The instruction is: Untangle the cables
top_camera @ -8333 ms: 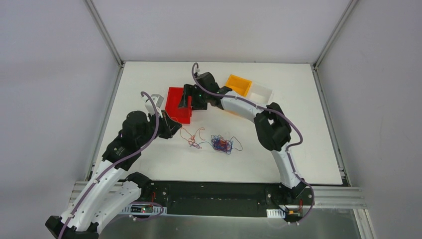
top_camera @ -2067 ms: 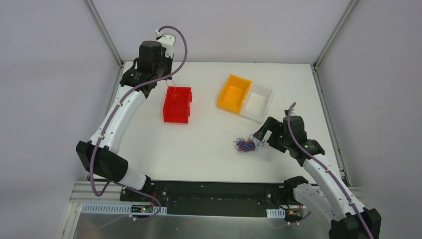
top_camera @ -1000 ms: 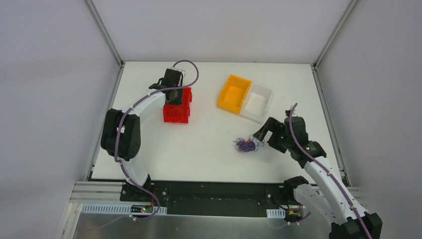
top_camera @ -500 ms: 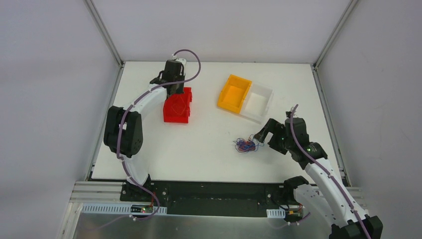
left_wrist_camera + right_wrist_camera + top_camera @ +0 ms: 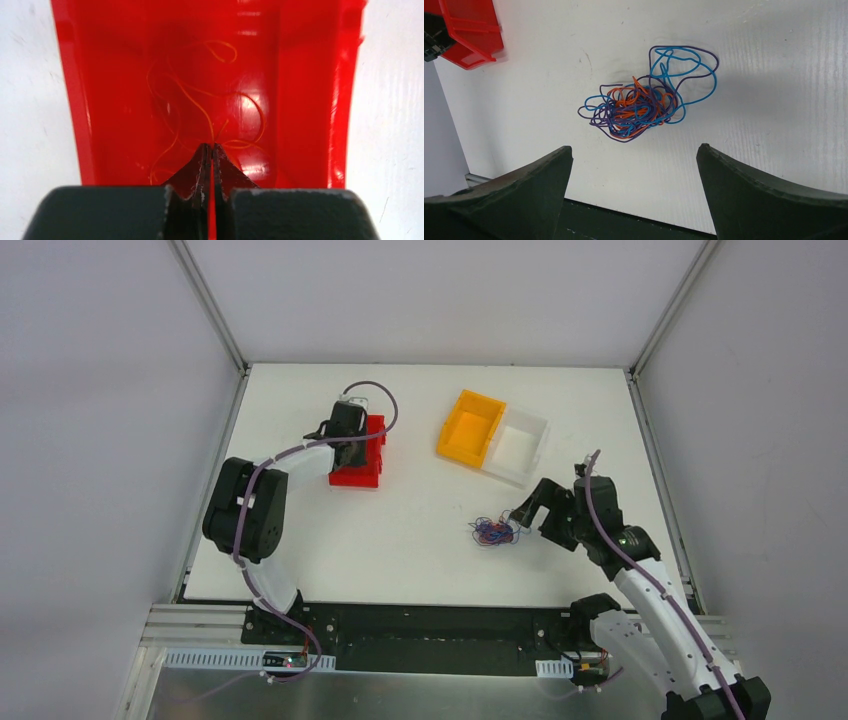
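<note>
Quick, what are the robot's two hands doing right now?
Left gripper: shut, seemingly pinching a red wire in the red bin.
Right gripper: open, empty.

Lighting bright, even and diffuse from overhead. Top view is sharp throughout, the white table (image 5: 400, 560) close to blown out, with only faint shadows under the arms. Left wrist view: white glare patches on the glossy red bin (image 5: 310, 75) floor. The left gripper (image 5: 210, 150) is soft, out of focus. Right wrist view: cables (image 5: 639, 107) crisp, pale grey shadow beside them — right gripper (image 5: 634, 149) fingers dark, slightly blurred.
</note>
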`<state>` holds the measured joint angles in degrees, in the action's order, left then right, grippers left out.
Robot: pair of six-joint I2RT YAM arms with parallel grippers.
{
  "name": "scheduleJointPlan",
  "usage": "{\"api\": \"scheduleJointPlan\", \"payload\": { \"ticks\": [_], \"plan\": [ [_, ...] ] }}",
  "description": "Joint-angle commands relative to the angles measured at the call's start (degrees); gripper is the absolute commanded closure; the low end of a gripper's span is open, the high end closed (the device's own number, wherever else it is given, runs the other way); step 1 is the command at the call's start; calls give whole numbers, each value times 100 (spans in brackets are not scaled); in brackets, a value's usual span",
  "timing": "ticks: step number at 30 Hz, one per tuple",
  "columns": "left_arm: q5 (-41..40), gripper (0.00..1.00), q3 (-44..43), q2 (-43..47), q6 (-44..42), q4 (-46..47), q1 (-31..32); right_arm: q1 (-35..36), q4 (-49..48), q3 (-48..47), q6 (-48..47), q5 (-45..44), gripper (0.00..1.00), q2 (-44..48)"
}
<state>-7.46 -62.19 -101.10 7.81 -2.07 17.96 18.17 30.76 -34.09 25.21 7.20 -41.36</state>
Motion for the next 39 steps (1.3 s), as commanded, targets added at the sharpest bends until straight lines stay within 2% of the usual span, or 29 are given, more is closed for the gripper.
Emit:
{"api": "scheduleJointPlan", "payload": {
  "ticks": [1, 3, 4, 5, 7, 11, 18, 20, 23, 26, 29, 30, 33, 39],
  "plan": [
    [200, 100, 137, 312, 334, 400, 24, -23, -11, -245, -11, 165, 1, -107],
    [166, 100, -62, 182, 310, 165, 19, -22, -12, -291, -36, 176, 1, -147],
    [165, 94, -203, 126, 304, -16, 15, -12, 3, -315, -34, 176, 1, -168],
    [211, 77, -351, 100, 275, -188, 15, -23, 23, -344, -46, 174, 1, -182],
    [253, 62, -516, 173, 269, -344, 25, -12, 102, -405, -34, 109, 1, -223],
    [292, 48, -606, 649, 352, -548, 39, -14, 349, -500, 5, -18, 3, -479],
    [392, 27, -573, 1715, 688, -1245, 280, -15, 161, -337, 228, -68, 16, -1011],
    [387, 11, -444, 2086, 895, -1391, 421, -4, 82, -375, 258, -200, 19, -1228],
    [346, 2, -183, 2613, 1013, -1524, 861, 22, -24, -473, 276, -422, 22, -1637],
    [239, 1, 150, 3137, 1172, -1710, 1325, 56, -127, -596, 250, -540, 28, -2062],
    [658, 1, 722, 3763, 1756, -1752, 1368, 99, -252, -670, 127, -672, 33, -2277],
    [727, 1, 911, 3949, 1913, -1753, 1369, 176, -218, -744, 25, -1002, 35, -2330],
    [887, 1, 1443, 4436, 2277, -1753, 1371, 551, -131, -1002, -225, -1921, 36, -2522],
    [927, 2, 2013, 5099, 2416, -1771, 1369, 777, -125, -1392, -455, -2035, 36, -3342]
  ]
}}
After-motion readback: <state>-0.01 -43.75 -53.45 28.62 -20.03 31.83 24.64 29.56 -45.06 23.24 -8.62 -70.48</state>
